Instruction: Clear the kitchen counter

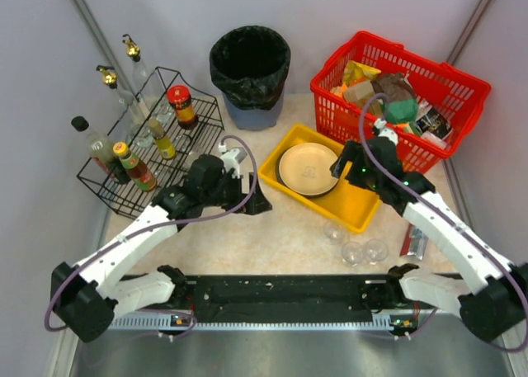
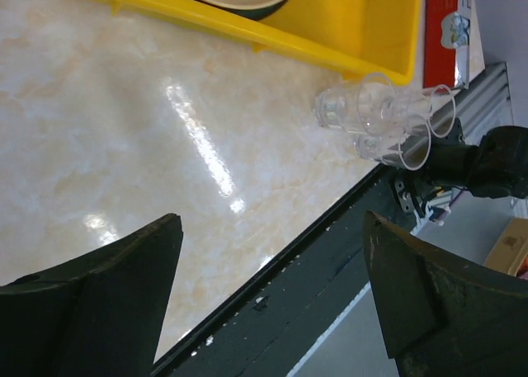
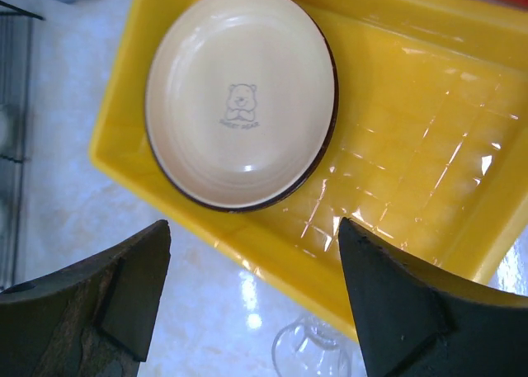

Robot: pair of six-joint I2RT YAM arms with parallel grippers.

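The kitchen counter [image 1: 280,237] is a beige marbled top. On it stand three clear glasses [image 1: 353,247], close together near the front edge, and a red packet [image 1: 412,242] lies to their right. My left gripper [image 1: 254,202] hangs open and empty over bare counter left of the yellow tray [image 1: 363,204]. In the left wrist view the left gripper [image 2: 272,220] faces the counter's front edge, with the glasses [image 2: 375,117] ahead. My right gripper [image 3: 254,228] is open and empty above the tray's [image 3: 412,146] near rim. A cream plate [image 3: 239,96] lies in the tray, and one glass [image 3: 313,352] shows below.
A red basket [image 1: 462,88] full of packaged goods stands at the back right. A black-lined bin [image 1: 250,72] is at the back centre. A black wire rack [image 1: 198,158] with several bottles is at the left.
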